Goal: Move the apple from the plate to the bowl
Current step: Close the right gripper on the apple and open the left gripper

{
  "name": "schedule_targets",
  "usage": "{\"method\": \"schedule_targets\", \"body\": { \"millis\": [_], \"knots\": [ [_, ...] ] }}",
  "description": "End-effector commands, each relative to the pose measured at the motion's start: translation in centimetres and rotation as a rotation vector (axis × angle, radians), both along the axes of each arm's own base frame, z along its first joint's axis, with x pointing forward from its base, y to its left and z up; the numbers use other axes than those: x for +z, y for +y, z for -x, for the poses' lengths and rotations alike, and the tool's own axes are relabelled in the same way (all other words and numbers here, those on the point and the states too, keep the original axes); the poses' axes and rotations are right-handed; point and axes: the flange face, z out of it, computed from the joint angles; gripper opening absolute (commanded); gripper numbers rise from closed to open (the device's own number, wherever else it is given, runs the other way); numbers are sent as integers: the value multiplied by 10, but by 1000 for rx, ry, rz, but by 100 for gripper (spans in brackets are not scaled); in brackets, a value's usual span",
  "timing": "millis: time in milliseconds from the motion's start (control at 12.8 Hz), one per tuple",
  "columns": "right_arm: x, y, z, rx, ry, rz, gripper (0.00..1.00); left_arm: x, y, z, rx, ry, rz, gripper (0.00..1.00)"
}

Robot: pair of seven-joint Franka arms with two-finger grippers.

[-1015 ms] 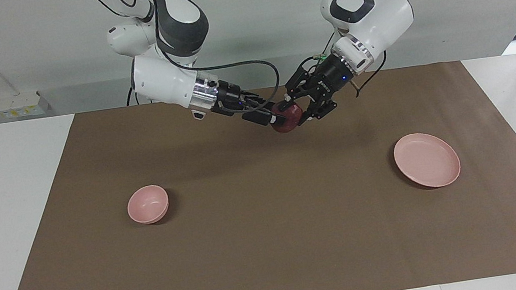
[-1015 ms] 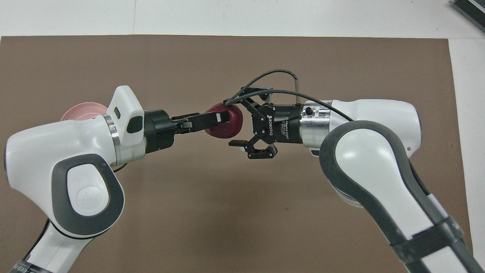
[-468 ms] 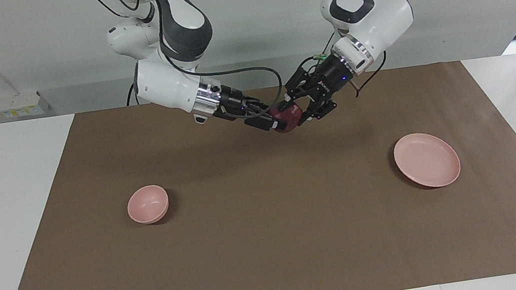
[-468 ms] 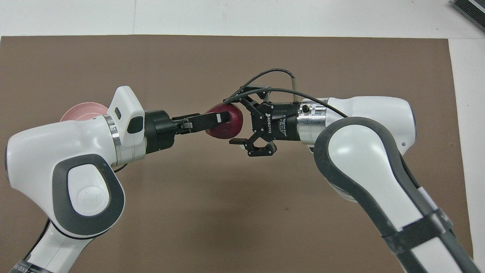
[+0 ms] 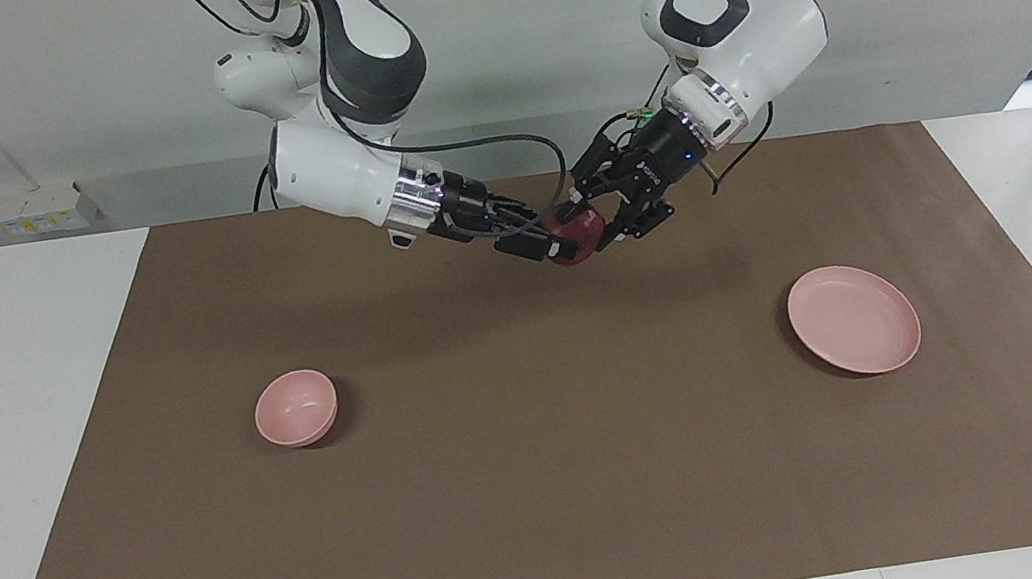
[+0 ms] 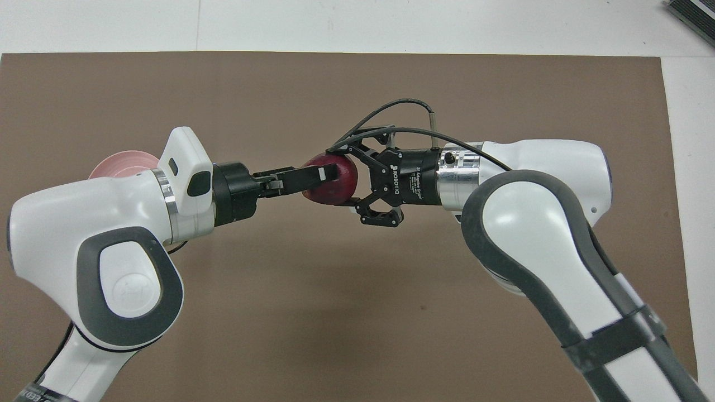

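The apple (image 5: 575, 235) hung in the air over the brown mat (image 5: 564, 485), clamped by the left gripper (image 6: 321, 174), the right gripper (image 6: 342, 177) still closing around it. Nothing stood under it; the bowl (image 5: 295, 408) sat toward the right arm's end, the plate (image 5: 853, 319) toward the left arm's, each well apart from the apple and inside the mat's edges.

Both arms: glossy white shells, dark grey joint bands, silver wrist rings. Right gripper (image 6: 342, 177) black, marked ROBOTIQ in white, black cable looping above. Left gripper (image 6: 313, 177) black, white camera box on wrist.

Apple (image 5: 576, 237) in air between bowl (image 5: 295, 408), toward right arm's end, and plate (image 5: 853, 319), toward left arm's.
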Motion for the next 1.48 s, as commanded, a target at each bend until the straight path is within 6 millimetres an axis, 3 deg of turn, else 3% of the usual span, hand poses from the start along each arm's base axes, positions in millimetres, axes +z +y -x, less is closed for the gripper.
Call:
{"method": "schedule_targets", "body": {
  "millis": [0, 156, 234, 312, 390, 937, 1093, 1405],
  "knots": [
    [1, 4, -3, 4, 8, 15, 0, 6, 0, 9, -12, -4, 10, 0],
    [1, 4, -3, 6, 6, 16, 0, 6, 0, 9, -15, -6, 9, 0],
    [1, 3, -3, 5, 4, 17, 0, 6, 1, 9, -14, -8, 7, 13],
    [1, 3, -3, 4, 2, 17, 0, 8, 0, 8, -15, -11, 7, 61],
    [1, 4, -3, 5, 1, 19, 0, 8, 0, 8, -15, -11, 7, 88],
    [-7, -7, -5, 40, -47, 83, 0, 7, 9, 2, 4, -7, 7, 100],
    [-12, -22, -9, 59, -68, 140, 0, 6, 20, -3, 28, -1, 7, 100],
    [-26, -41, -11, 192, -163, 367, 0, -1, 50, -18, 10, -55, -181, 100]
  ]
}}
